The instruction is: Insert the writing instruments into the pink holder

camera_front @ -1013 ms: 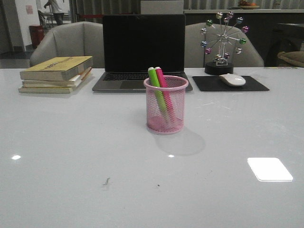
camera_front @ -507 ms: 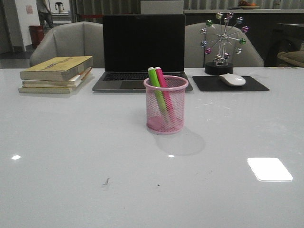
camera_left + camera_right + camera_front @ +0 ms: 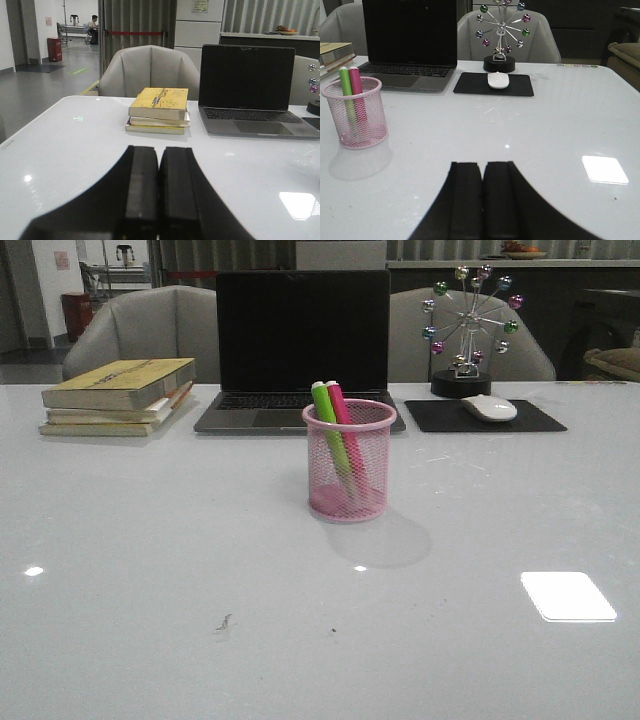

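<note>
White tabletop fills the front view; mid-table stands the pink cup, holding the green marker and pink marker, before a laptop. Left wrist: left gripper closed, empty. Right wrist: right gripper closed, empty.

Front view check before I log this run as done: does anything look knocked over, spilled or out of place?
Nothing stands out. The pink holder stands upright with the green highlighter and pink highlighter leaning inside it. The books, laptop and mouse sit tidy.
</note>
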Motion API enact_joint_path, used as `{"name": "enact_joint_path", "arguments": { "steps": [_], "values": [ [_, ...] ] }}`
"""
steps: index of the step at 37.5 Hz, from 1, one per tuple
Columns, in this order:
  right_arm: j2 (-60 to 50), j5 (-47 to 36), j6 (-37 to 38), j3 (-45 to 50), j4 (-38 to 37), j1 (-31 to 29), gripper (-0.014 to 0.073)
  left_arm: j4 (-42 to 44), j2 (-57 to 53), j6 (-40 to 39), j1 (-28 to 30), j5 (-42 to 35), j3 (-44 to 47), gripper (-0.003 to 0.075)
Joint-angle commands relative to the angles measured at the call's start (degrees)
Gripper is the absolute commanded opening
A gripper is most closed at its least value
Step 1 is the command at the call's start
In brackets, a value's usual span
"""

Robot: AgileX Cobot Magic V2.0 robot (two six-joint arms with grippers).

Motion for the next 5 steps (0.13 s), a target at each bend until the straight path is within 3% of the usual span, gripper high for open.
{"name": "enact_joint_path", "arguments": {
  "steps": [1, 5],
  "values": [
    [-1.0, -5.1, -0.5, 0.0, 0.1, -0.3, 0.002, -0.3, -1.2, -0.6, 0.1, -4.6, 0.3, 0.0092],
    [-1.0, -5.1, -0.5, 0.0, 0.1, -0.3, 0.002, -0.3, -1.2, -0.6, 0.1, -4.6, 0.3, 0.0092]
  ]
}}
